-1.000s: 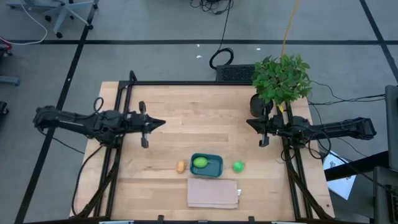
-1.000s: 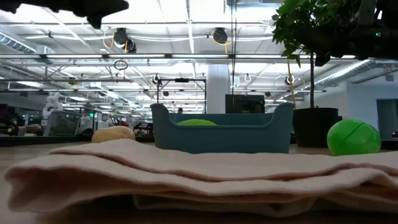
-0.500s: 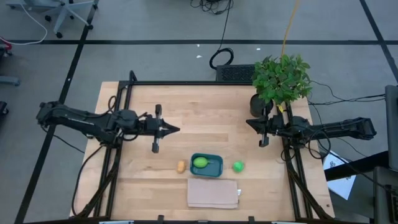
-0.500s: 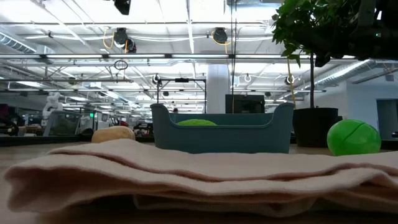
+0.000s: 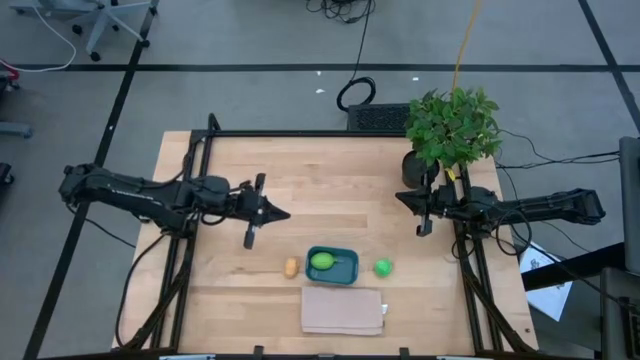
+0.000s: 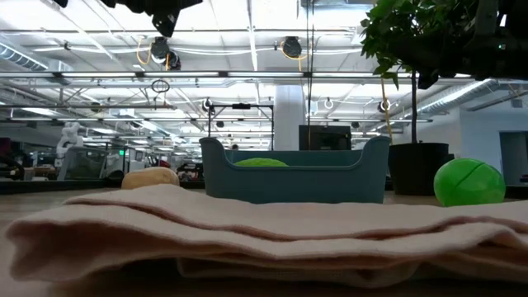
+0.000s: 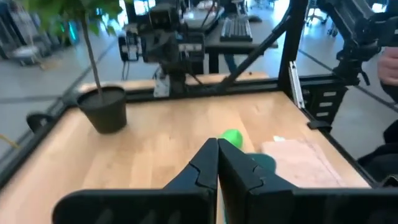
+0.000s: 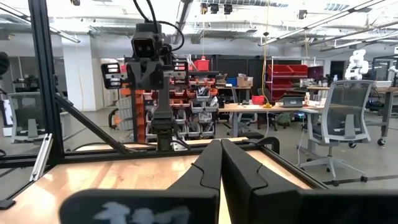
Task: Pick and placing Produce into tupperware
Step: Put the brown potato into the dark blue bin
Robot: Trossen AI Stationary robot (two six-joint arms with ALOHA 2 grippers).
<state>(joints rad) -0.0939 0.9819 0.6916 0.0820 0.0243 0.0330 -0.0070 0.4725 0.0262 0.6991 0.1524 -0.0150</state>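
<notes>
The teal tupperware (image 5: 332, 266) sits near the table's front middle with the lime-green piece (image 5: 322, 262) inside it; the piece's top shows over the tupperware's wall in the low view (image 6: 260, 162). The yellow-orange piece (image 5: 291, 268) lies on the table left of the tupperware, the bright green ball (image 5: 382, 267) right of it. My left gripper (image 5: 286, 213) is shut and empty, above the table behind and left of the tupperware. My right gripper (image 5: 400, 197) is shut and empty at the right, near the plant pot.
A folded tan cloth (image 5: 343, 311) lies at the near edge in front of the tupperware. A leafy potted plant (image 5: 452, 128) stands at the far right corner. Bare wood lies between the arms in the table's middle.
My left gripper has moved toward the table's right edge and slightly nearer, closing on the tupperware area, staying shut. My right gripper and the produce have kept still.
</notes>
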